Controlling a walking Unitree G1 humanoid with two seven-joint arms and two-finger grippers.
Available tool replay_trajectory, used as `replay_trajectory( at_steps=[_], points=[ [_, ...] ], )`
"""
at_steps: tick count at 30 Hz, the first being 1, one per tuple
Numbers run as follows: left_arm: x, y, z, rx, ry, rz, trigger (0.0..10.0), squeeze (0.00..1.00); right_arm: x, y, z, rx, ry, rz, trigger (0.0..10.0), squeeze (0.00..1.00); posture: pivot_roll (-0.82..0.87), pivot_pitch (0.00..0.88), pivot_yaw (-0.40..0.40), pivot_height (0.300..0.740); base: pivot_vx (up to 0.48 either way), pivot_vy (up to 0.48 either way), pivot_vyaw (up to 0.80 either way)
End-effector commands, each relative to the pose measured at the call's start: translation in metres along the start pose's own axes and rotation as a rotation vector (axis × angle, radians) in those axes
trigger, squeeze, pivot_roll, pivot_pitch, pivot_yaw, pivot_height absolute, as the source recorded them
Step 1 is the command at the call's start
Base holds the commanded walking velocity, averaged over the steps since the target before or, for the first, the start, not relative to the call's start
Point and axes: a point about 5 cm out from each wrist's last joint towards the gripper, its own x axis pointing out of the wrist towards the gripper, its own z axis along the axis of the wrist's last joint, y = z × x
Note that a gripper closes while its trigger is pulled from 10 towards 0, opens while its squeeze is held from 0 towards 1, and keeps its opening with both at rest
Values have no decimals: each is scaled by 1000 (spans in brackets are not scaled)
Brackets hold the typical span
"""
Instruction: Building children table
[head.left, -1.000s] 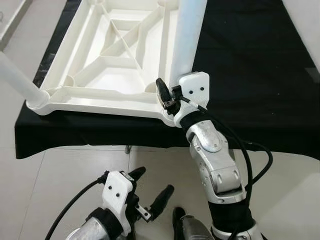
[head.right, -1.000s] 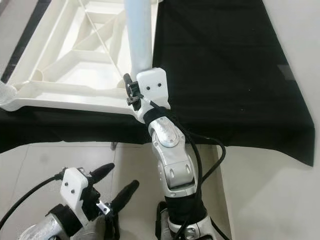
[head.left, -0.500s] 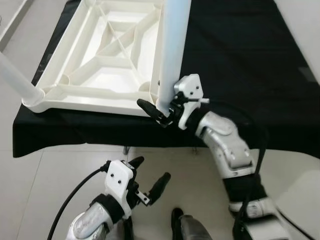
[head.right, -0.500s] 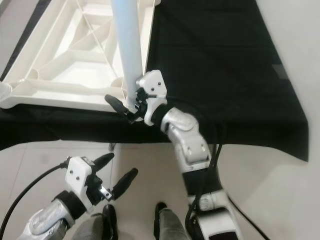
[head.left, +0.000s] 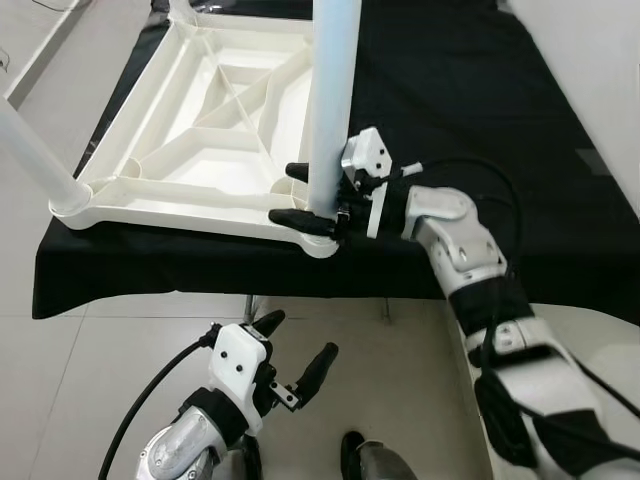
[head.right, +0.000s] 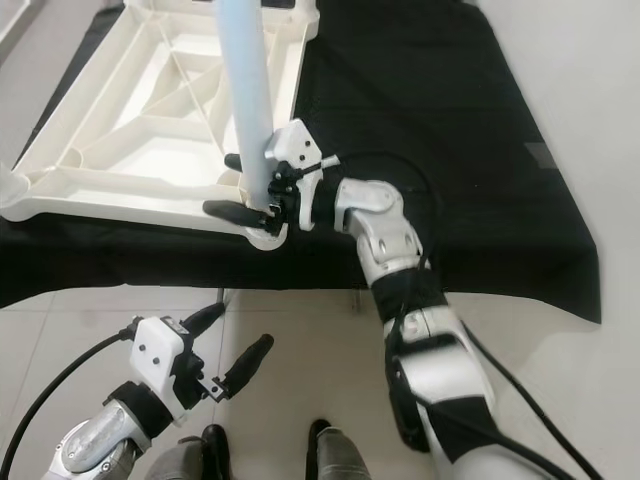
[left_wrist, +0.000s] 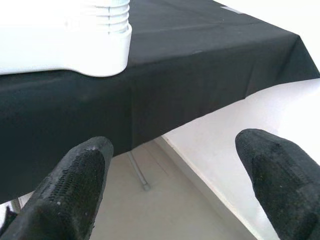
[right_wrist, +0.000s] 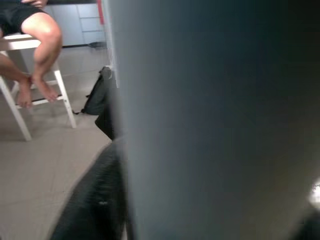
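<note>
A white plastic table top (head.left: 190, 205) lies upside down on a black-covered table (head.left: 470, 110). One white table leg (head.left: 332, 100) stands upright in its near right corner. A second leg (head.left: 35, 160) rises from the near left corner. My right gripper (head.left: 284, 194) reaches in from the right, shut on the upright leg just above its socket, one finger on each side. In the right wrist view the leg (right_wrist: 215, 120) looms close beside a black finger (right_wrist: 95, 200). My left gripper (head.left: 296, 344) hangs low over the floor, open and holding nothing, facing the cloth's edge (left_wrist: 150, 100).
The black cloth hangs over the table's near edge, with a thin metal support (head.left: 256, 298) under it. Pale floor tiles lie below, and dark shoes (head.right: 320, 438) show at the bottom. A person sits on a white stool (right_wrist: 35, 45) beyond the table.
My right arm has swung out to the right and its wrist has turned about the upright leg, so the fingers now point left across it. The left gripper stays low and open.
</note>
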Motion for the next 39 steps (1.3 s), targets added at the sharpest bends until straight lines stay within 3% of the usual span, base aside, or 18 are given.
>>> replay_trajectory(
  at_steps=[1, 7, 11, 12, 13, 14, 15, 17, 18, 20, 26, 27, 30, 31, 32, 33, 38, 39],
  points=[
    [-8, -2, -11, -33, 38, 10, 10000, 0, 5, 6, -5, 14, -5, 71, 0, 0, 66, 208, -61, 740, 0, 0, 0],
    [-15, 1, -16, -80, 44, 40, 10000, 0, -3, 2, -13, 26, 29, 45, 0, 0, 48, 208, -56, 740, 0, 0, 0],
    [-14, 1, -17, -99, 33, 54, 10000, 0, -23, -8, -37, 61, 155, -236, 0, 0, 22, 216, -70, 740, 0, 0, 0],
    [-14, 1, -17, -99, 33, 54, 10000, 0, -23, -8, -37, 61, 155, -236, 0, 0, 22, 216, -70, 740, 0, 0, 0],
    [-14, 1, -17, -97, 31, 54, 10000, 0, -30, -10, -50, 72, 227, -381, 0, 0, 21, 218, -73, 740, 0, 0, 0],
    [-14, 1, -17, -97, 31, 54, 10000, 0, -30, -10, -50, 72, 227, -381, 0, 0, 21, 218, -73, 740, 0, 0, 0],
    [-16, 0, -17, -95, 28, 53, 10000, 0, -46, -8, -69, 152, 252, -834, 0, 0, 2, 222, -81, 740, 0, 0, 0],
    [-16, 2, -15, -92, 23, 53, 10000, 0, -50, 47, -96, 276, 321, -990, 0, 0, 13, 249, -58, 740, 0, 0, 0],
    [-16, 2, -15, -92, 23, 53, 10000, 0, -50, 47, -96, 276, 321, -990, 0, 0, 13, 249, -58, 740, 0, 0, 0],
    [-16, 4, -14, -90, 22, 50, 10000, 0, -38, 73, -99, 316, 301, -967, 0, 0, -16, 229, -34, 740, 0, 0, 0],
    [-10, 6, -15, -83, 23, 23, 10000, 0, -3, 59, -97, 273, 261, -853, 0, 0, 14, 230, -39, 740, 0, 0, 0],
    [-9, 7, -15, -80, 21, 25, 10000, 0, 4, 52, -93, 246, 241, -841, 10000, 0, 21, 227, -41, 740, 0, 0, 0],
    [-8, 7, -15, -72, 16, 35, 10000, 0, 13, 46, -84, 192, 210, -809, 10000, 0, 34, 224, -47, 740, 0, 0, 0],
    [-7, 7, -14, -69, 13, 41, 10000, 0, 16, 45, -81, 197, 188, -791, 10000, 557, 34, 224, -47, 740, 0, 0, 0],
    [-7, 7, -14, -69, 13, 41, 10000, 0, 16, 45, -81, 197, 188, -791, 10000, 557, 34, 224, -47, 740, 0, 0, 0],
    [-6, 8, -14, -65, 12, 46, 10000, 0, 18, 46, -76, 207, 162, -772, 10000, 1000, 45, 221, -50, 740, 0, 0, 0],
    [-5, 9, -16, -54, 14, 56, 10000, 0, 21, 43, -60, 230, 47, -665, 10000, 953, 56, 213, -53, 740, 0, 0, 0],
    [-5, 9, -17, -54, 16, 57, 10000, 0, 23, 45, -59, 220, 42, -570, 10000, 518, 59, 210, -51, 740, 0, 0, 0]
  ],
)
